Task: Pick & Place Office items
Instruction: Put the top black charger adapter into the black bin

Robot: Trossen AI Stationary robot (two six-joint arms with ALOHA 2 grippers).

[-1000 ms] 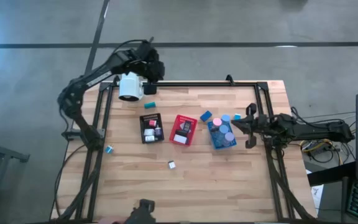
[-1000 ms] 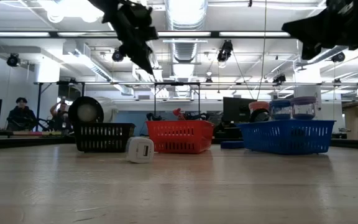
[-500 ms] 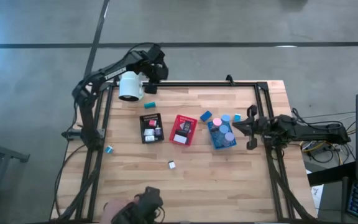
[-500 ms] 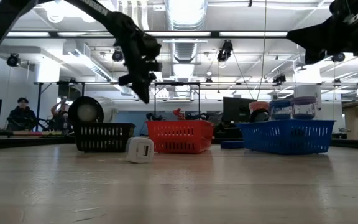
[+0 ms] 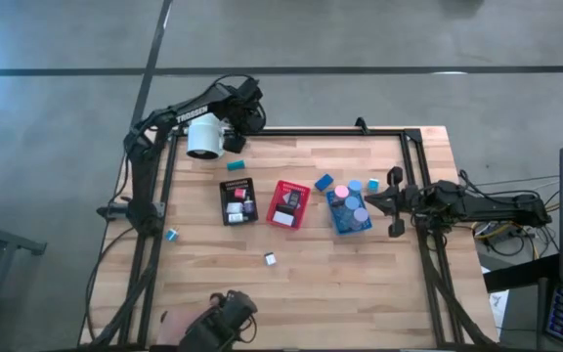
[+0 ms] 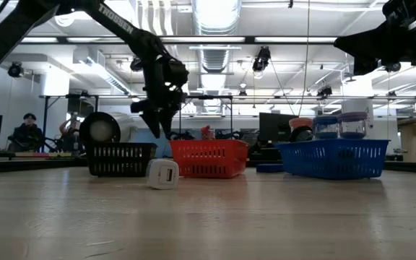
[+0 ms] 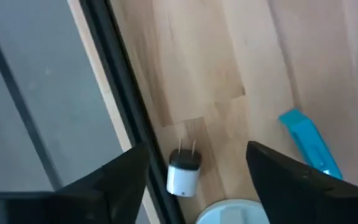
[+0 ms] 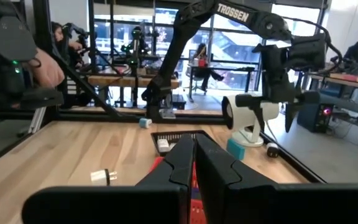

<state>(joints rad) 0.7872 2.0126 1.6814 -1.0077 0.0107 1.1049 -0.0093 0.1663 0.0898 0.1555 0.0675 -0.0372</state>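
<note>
Left gripper [image 7: 194, 165]: fingers apart, arm reached over worktop's far corner, white plug [image 7: 183, 173] lying between them.
Right gripper [image 8: 194, 155]: fingers together, arm level.

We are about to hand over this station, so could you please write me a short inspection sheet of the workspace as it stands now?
Surface: wooden table, mostly bare toward the near edge.
Job's things: black tray, red tray and blue tray hold small pieces; white plug block lies loose.
Clutter: big white cylinder at the far left corner.
Hands: left hand open above a small plug; right hand shut beside the blue tray.
Cables: bundle off the right edge.
Surroundings: a person's hand at the near edge.
</note>
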